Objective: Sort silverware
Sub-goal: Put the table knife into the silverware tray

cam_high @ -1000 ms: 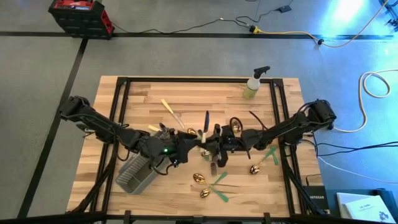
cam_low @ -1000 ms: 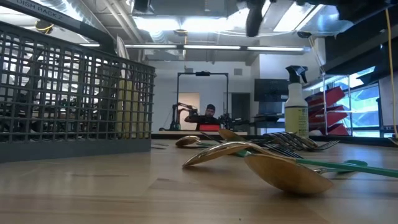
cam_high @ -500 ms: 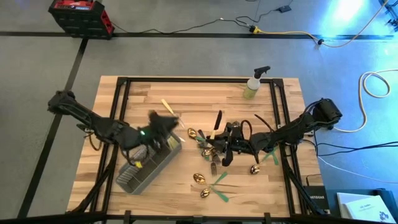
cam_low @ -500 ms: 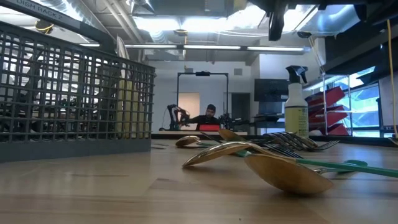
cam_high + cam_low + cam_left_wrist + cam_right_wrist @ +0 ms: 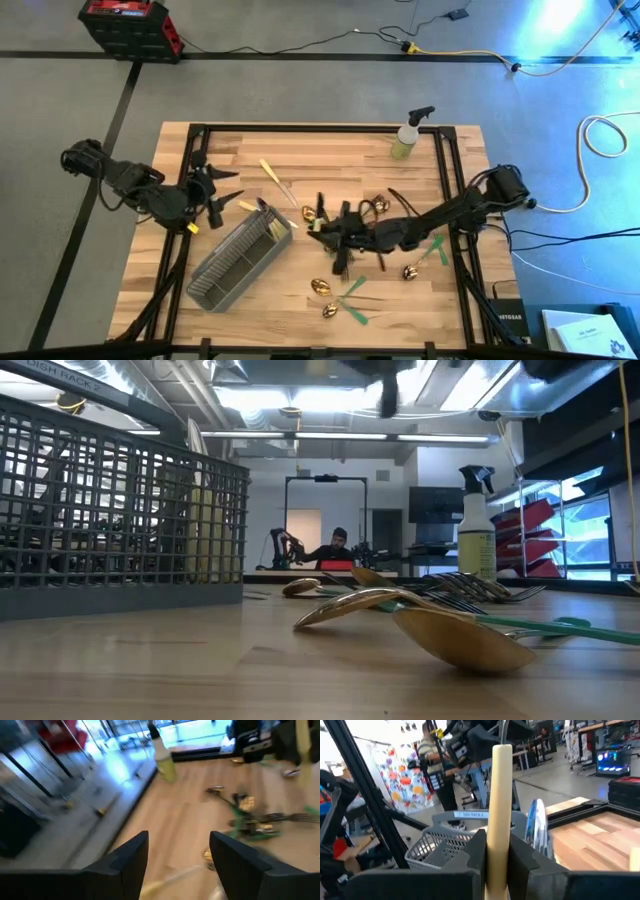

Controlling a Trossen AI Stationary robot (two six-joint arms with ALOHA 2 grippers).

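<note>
The silverware lies loose on the wooden table: a cream knife (image 5: 275, 181), gold spoons (image 5: 321, 287) and green-handled pieces (image 5: 352, 296). One cream-handled piece (image 5: 501, 795) is in my right gripper (image 5: 326, 232), which is shut on it at the table's middle, just right of the grey mesh caddy (image 5: 238, 263). A few pieces stand in the caddy's far end (image 5: 264, 214). My left gripper (image 5: 217, 190) hangs open and empty over the table's left side, beyond the caddy. My right gripper pinches the cream handle (image 5: 501, 851) between its two fingers (image 5: 476, 852). The fingers come level from the table's right and lie across the handle. The piece is lifted clear of the table. Its other end is hidden behind the fingers.
A yellow-green spray bottle (image 5: 410, 136) stands at the far right. A black frame (image 5: 300, 128) runs round the table top. More forks and spoons (image 5: 450, 622) lie on the near right. A person (image 5: 436, 765) stands in the room beyond the table.
My left gripper has pulled away from the table's middle, next to my right gripper, past the caddy toward the left edge, rolling over as it went; it stays open. My right gripper has moved a little left toward the caddy with the cream-handled piece.
</note>
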